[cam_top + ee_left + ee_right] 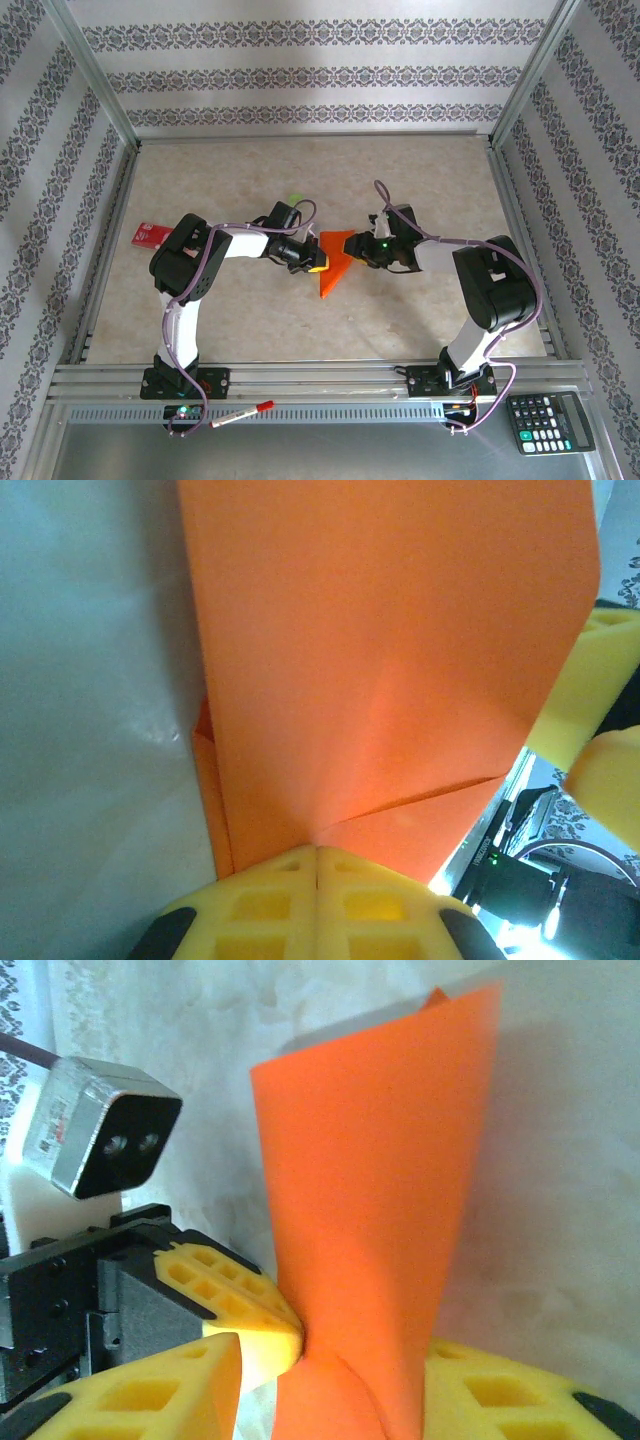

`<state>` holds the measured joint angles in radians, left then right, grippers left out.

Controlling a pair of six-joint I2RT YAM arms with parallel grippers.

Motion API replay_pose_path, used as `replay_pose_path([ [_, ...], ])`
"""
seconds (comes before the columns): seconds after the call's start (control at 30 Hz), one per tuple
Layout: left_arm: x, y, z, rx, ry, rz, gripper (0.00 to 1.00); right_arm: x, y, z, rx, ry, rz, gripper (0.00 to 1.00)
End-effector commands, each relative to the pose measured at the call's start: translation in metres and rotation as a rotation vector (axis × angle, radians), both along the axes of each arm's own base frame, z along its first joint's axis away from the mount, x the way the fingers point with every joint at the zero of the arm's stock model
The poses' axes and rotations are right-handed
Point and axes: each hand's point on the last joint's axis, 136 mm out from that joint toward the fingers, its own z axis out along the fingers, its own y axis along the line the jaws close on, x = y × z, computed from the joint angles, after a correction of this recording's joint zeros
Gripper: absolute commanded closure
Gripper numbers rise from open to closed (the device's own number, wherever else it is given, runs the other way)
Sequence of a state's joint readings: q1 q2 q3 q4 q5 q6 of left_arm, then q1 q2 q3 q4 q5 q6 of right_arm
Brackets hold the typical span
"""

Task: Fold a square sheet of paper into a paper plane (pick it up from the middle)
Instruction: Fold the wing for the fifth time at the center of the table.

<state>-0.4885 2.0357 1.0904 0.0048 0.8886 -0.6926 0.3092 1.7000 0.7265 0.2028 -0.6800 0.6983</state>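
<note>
While clenched in left jaws, creased pointed orange sheet [335,262] between parted right jaws.

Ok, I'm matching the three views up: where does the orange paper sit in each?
Top external: orange paper at picture centre.
Left wrist: it spans the upper middle.
Right wrist: it stands upright at centre.
Shared landmark: the left gripper, shut on its edge.
</note>
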Motion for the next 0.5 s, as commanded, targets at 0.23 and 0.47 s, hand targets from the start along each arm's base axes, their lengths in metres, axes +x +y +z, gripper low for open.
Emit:
replay_pose_path([
  [0.23, -0.015, 0.018, -0.018, 0.075, 0.076, -0.001, 1.0, 0.028, 0.0, 0.002, 0.034, -0.066, 0.039, 0.6],
  [0.47, -0.013, 0.017, -0.014, 0.073, 0.064, -0.005, 1.0, 0.043, -0.008, -0.008, 0.003, -0.012, -0.011, 0.93],
])
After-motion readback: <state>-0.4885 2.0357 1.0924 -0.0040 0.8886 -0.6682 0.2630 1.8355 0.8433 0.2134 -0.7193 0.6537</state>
